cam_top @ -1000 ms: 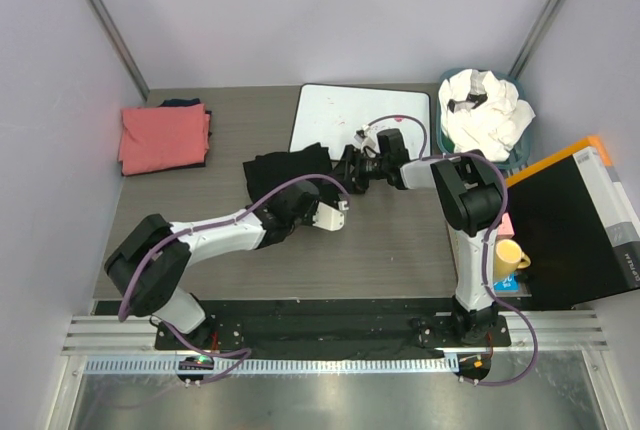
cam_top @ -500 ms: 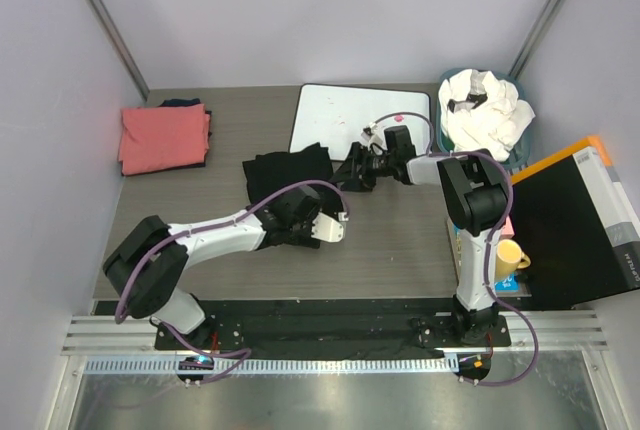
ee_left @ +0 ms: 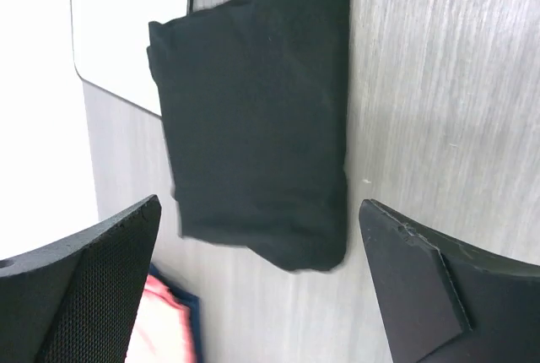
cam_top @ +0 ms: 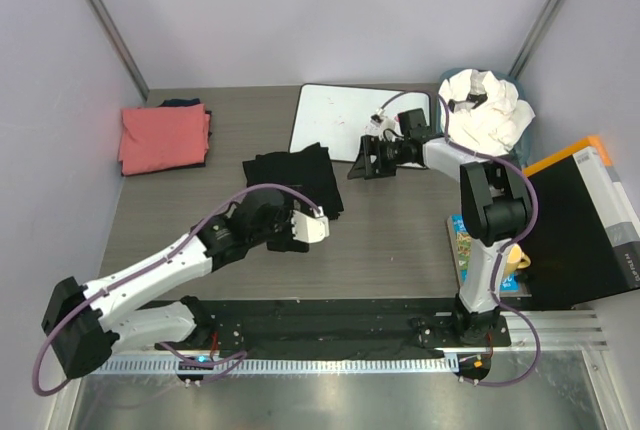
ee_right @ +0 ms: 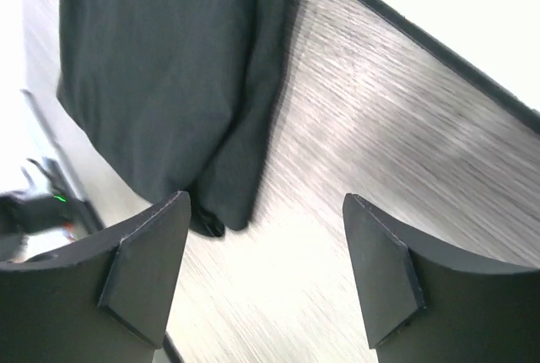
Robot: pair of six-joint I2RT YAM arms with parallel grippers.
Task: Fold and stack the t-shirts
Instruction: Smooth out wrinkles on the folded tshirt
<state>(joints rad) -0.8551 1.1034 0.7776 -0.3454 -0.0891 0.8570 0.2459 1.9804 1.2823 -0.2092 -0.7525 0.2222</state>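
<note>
Coral-pink t-shirt [cam_top: 163, 137]: folded at the far left of the table, well beyond my left jaws and off to their side. A dark edge shows under it.
Left gripper [ee_left: 260, 211]: jaws wide apart with nothing in them, held short of the black cloth.
Black t-shirt [ee_left: 253, 127]: folded to a neat rectangle and flat on the table, straight ahead of the left jaws and centred between the fingers. No print shows.
White board [cam_top: 350, 120]: past the black tee from the left jaws, its edge just beside the cloth — I cannot tell whether they touch.
Right gripper [ee_right: 266, 201]: jaws apart and empty too. The tee's thick folded edge lies ahead, toward one finger, and clear of it.
White t-shirts [cam_top: 485, 110]: heaped unfolded in the basket [cam_top: 529, 140], behind the right jaws.
Step in hand: I judge the black one's fold finished, so stacking is due.
Next move: I'd lower the left jaws over a folded edge, pinch every layer, and carry it onto the coral one — without letting the fold spill.
</note>
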